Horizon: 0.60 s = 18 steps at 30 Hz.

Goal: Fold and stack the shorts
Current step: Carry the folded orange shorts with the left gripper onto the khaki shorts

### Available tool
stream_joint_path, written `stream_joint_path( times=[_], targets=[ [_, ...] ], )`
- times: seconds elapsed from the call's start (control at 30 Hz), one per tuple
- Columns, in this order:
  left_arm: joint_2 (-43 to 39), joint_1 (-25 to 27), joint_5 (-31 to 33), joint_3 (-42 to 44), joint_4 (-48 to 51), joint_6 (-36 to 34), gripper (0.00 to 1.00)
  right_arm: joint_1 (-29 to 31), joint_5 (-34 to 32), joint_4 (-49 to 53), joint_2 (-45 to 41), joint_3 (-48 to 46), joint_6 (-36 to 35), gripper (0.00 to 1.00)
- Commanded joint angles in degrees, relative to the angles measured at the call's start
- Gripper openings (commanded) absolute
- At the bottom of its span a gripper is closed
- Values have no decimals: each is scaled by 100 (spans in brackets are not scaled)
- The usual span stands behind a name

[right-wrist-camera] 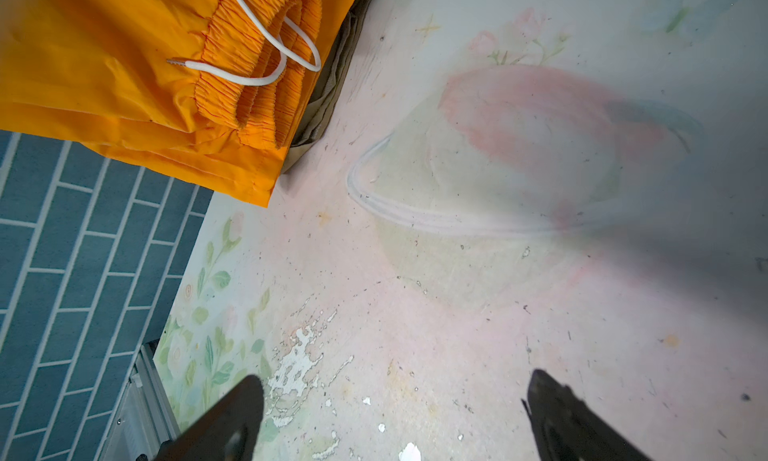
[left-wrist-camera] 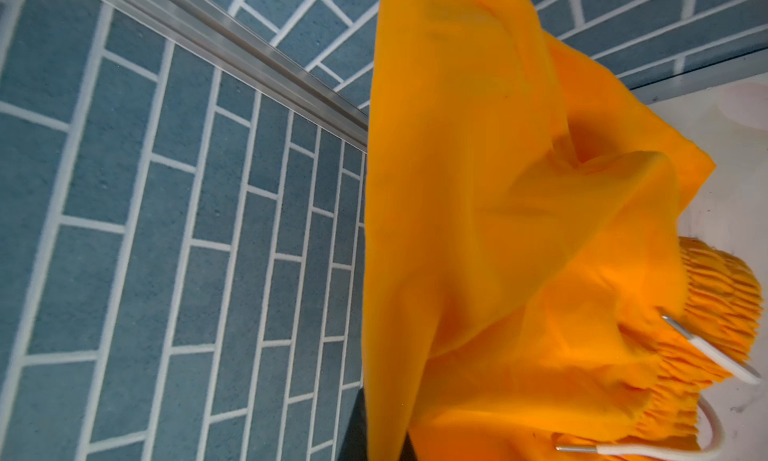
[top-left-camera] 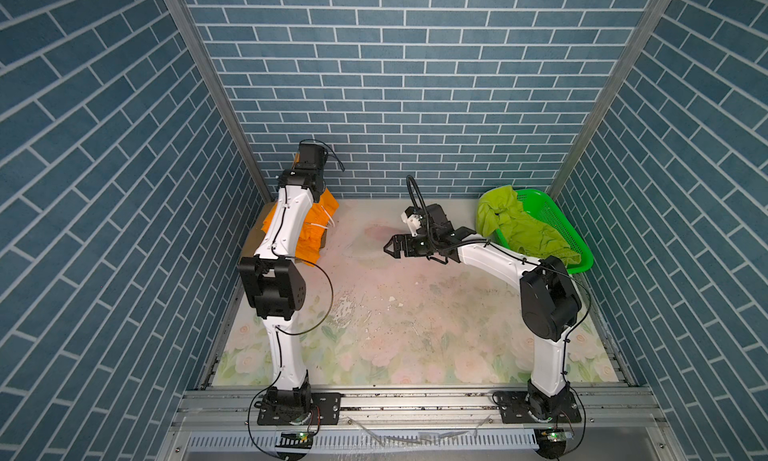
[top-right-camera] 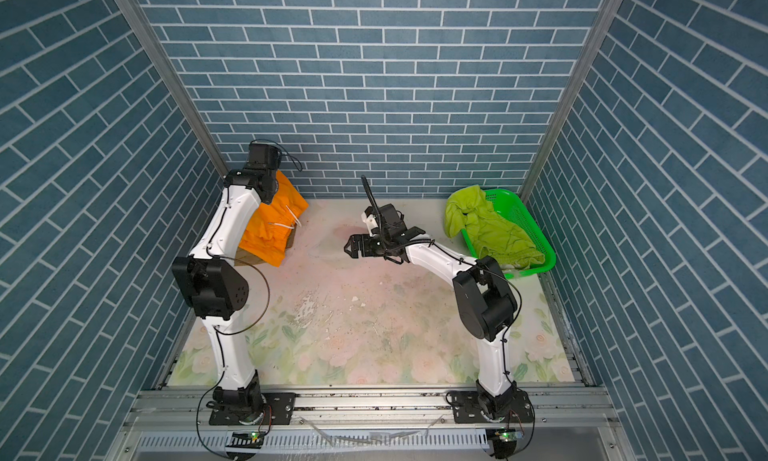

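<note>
Orange shorts (top-left-camera: 316, 238), pinched aloft by the closed left pincer (top-left-camera: 309, 160), drape over tan shorts (right-wrist-camera: 332, 97) at the desk's (top-left-camera: 415, 313) far-left corner, waistband facing the right pincer (top-left-camera: 386, 249), which hovers spread and empty mid-desk; green shorts (top-left-camera: 523, 234) wait in the far-right basket (top-left-camera: 557, 218).

You have two matching arms, the left arm (top-left-camera: 286, 218) and the right arm (top-left-camera: 490, 253), each with glossy white shells (top-left-camera: 286, 355) between bulky black joint housings (top-left-camera: 274, 288), thin black cables (top-left-camera: 332, 289) and a black base plate (top-left-camera: 328, 407) with screws, while the right gripper (right-wrist-camera: 395, 378) is black with pointed fingers (right-wrist-camera: 224, 425).
</note>
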State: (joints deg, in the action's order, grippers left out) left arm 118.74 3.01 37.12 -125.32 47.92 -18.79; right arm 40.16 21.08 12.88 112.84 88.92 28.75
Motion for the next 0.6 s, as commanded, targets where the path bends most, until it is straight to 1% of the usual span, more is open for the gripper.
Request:
stream_joint_path(
  times=[0.0, 0.23, 0.33, 0.43, 0.5, 0.53, 0.57],
  targets=[
    [209, -328, -174, 15, -399, -116, 0, 51, 115, 178, 72, 153, 148, 99],
    [1043, -937, -503, -595, -365, 68, 0, 98, 115, 258, -92, -129, 166, 99],
    [1452, -1140, -894, -901, -249, 223, 0, 110, 135, 259, -173, -251, 239, 99],
    [1812, -1222, -871, -1055, -247, 283, 0, 135, 168, 277, -217, -322, 276, 99],
    [2028, -1250, -625, -1181, -201, 299, 0, 150, 168, 328, -282, -376, 272, 99],
    [2096, -1258, -473, -1225, -188, 305, 10, 149, 168, 341, -324, -411, 271, 99],
    [2142, -1259, -375, -1278, -163, 294, 34, 147, 164, 403, -385, -432, 242, 99]
  ],
)
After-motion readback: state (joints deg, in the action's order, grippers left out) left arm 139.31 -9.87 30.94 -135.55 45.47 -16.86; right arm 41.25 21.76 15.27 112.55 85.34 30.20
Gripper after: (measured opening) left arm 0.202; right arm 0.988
